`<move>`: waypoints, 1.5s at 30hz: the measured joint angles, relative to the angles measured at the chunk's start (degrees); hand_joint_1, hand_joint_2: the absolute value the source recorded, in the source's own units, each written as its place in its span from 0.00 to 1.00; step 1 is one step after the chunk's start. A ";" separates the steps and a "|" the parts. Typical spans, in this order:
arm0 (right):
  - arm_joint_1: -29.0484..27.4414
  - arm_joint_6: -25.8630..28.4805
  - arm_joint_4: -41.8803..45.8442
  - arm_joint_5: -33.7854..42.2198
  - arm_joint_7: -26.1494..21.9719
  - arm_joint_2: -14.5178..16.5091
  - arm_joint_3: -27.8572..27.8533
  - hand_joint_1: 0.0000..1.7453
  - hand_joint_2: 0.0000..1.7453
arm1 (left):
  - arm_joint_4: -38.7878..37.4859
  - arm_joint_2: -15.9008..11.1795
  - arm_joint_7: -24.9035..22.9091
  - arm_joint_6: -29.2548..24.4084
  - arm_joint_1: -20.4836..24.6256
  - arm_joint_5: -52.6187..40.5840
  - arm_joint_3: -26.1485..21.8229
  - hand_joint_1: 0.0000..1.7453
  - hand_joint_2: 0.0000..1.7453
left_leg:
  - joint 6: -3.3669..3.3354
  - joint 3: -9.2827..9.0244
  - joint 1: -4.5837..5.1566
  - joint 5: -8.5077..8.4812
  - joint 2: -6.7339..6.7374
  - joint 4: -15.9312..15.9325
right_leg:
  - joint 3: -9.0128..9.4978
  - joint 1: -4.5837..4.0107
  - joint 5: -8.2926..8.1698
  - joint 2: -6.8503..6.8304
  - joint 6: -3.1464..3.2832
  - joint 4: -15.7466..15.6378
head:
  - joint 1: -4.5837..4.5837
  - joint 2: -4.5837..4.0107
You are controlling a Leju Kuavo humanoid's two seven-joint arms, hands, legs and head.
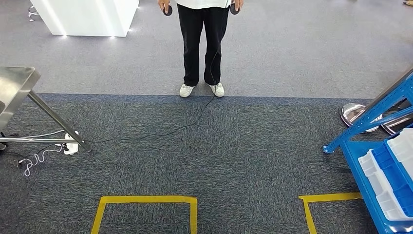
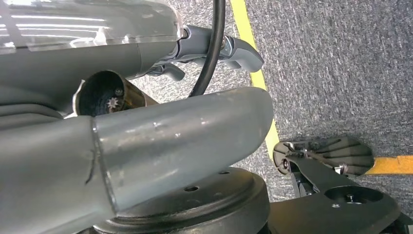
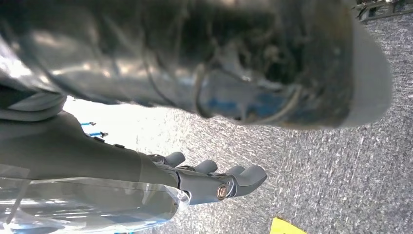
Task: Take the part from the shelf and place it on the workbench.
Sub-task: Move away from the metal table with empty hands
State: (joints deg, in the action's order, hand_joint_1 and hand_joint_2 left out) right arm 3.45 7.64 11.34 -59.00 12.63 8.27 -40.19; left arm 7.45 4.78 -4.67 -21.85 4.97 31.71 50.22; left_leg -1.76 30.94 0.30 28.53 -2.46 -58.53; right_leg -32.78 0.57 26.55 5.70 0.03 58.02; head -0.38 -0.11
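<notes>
shelf (image 1: 375,109): blue metal frame at the right edge of the head view, its slanted upright reaching down to the carpet.
bins (image 1: 389,170): white and blue trays sit side by side on the shelf's blue deck; whether any holds the part cannot be made out, as they run off the edge of the frame.
desk (image 1: 14,87): steel top at the far left, on a slanted steel leg, well apart from the shelf.
left hand (image 2: 229,46): hangs beside the robot's body over the carpet, grey fingers extended and close together, nothing in them; a black cable crosses in front of it.
right hand (image 3: 219,180): hangs over the grey carpet, fingers stretched out side by side, holding nothing.
floor tape (image 1: 146,207): yellow outline on the dark carpet near the bottom centre; a second yellow corner lies beside the shelf's foot.
person (image 1: 202,48): stands facing the robot at the seam between light and dark carpet, dark trousers, white shoes, a small dark object in each hand.
cable (image 1: 160,134): thin black line trailing from the person across the carpet toward the foot of the desk.
</notes>
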 joint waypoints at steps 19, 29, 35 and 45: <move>0.14 -0.04 -0.06 -0.05 0.00 0.19 0.02 0.00 0.00 | 0.02 0.01 0.07 -0.15 -0.09 -0.07 0.01 0.00 0.00 | 2.22 -0.73 -1.21 0.78 3.15 0.14 | -0.01 0.85 1.03 -5.37 -0.81 1.07 | -0.20 0.00; 0.10 -0.06 -0.07 -0.42 0.01 0.38 0.01 0.00 0.00 | 0.01 -0.02 0.08 -0.40 -0.29 -0.26 0.01 0.00 0.00 | 0.26 2.39 -0.14 0.43 2.85 -4.17 | 1.40 -0.60 2.07 -4.82 0.90 0.92 | -0.19 0.00; 0.07 -0.06 -0.09 -0.60 0.02 0.51 0.01 0.00 0.00 | 0.00 -0.06 0.09 -0.50 -0.33 -0.18 0.01 0.00 0.00 | -1.32 -0.88 0.12 -0.23 2.86 1.42 | 1.12 -0.49 2.76 -4.95 -0.81 3.30 | -0.22 0.00; -0.27 -0.07 -0.16 -0.68 0.02 0.43 0.02 0.00 0.00 | 0.01 -0.02 0.13 -0.51 -0.35 -0.13 0.01 0.00 0.00 | -0.20 -4.72 -0.28 2.89 3.07 1.55 | -3.38 0.50 -0.81 -5.87 -2.19 3.56 | -0.27 0.00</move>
State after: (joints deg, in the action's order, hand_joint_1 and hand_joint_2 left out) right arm 3.18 7.57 11.17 -59.69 12.65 8.70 -40.17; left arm 7.46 4.76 -4.54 -22.36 4.62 31.59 50.23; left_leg -1.96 26.22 0.02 31.41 0.61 -56.98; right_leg -36.16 1.08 25.75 -0.17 -2.16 61.59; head -0.66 -0.11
